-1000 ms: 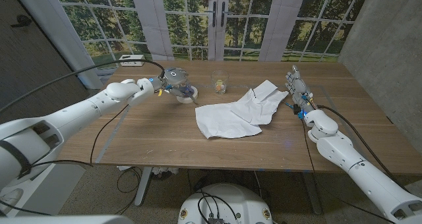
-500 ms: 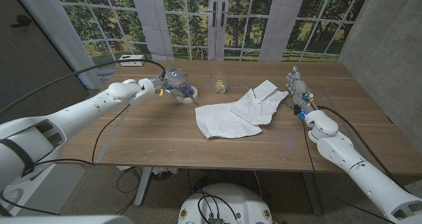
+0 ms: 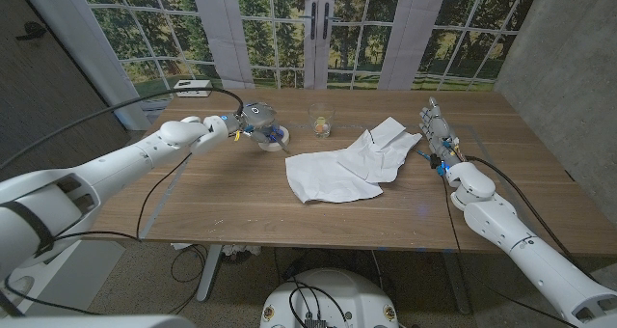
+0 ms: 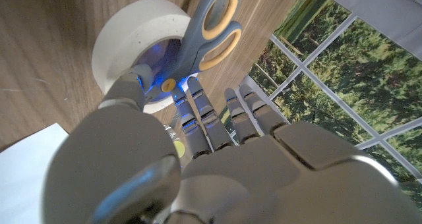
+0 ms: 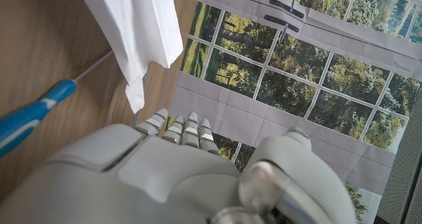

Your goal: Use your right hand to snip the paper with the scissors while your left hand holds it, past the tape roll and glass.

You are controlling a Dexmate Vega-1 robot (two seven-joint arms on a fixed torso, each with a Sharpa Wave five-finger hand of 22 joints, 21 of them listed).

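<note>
The scissors [image 4: 212, 25], grey-blue with yellow-lined handles, lie across the white tape roll [image 4: 128, 36] at the back left of the table. My left hand [image 3: 253, 114] is on them, thumb and fingertips [image 4: 198, 102] pinching them near the pivot; the blades stick out from under the hand toward the front right. The glass [image 3: 320, 123] stands just right of the tape roll [image 3: 273, 142]. The crumpled white paper [image 3: 345, 166] lies mid-table. My right hand [image 3: 435, 129] stands upright beyond the paper's right edge, fingers straight and apart, holding nothing. The paper [image 5: 135, 26] hangs into the right wrist view.
A thin tool with a blue handle [image 5: 30, 122] lies on the wood by my right hand. A white box [image 3: 193, 88] sits at the far left corner. The wooden table [image 3: 212, 207] shows bare wood along its front. Windows stand behind it.
The scissors' blue handle has shifted slightly at the tape roll under my left hand. The right hand and the paper have not moved.
</note>
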